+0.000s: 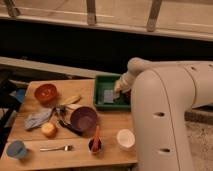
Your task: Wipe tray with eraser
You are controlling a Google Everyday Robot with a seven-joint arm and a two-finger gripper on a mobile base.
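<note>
Camera view: end effector (119, 90) shut over tray (102, 80) middle.

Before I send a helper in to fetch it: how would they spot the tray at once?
On the wooden table, look to the far right corner, just left of the big white robot arm. The tray lies there, with a flat grey pad inside and the shut gripper reaching into its middle. It is the only green, rectangular, rimmed thing; the bowls nearby are round.

The gripper (120, 89) sits inside the tray (102, 81) at the table's (80, 155) back right, right of the square pad (108, 96).
</note>
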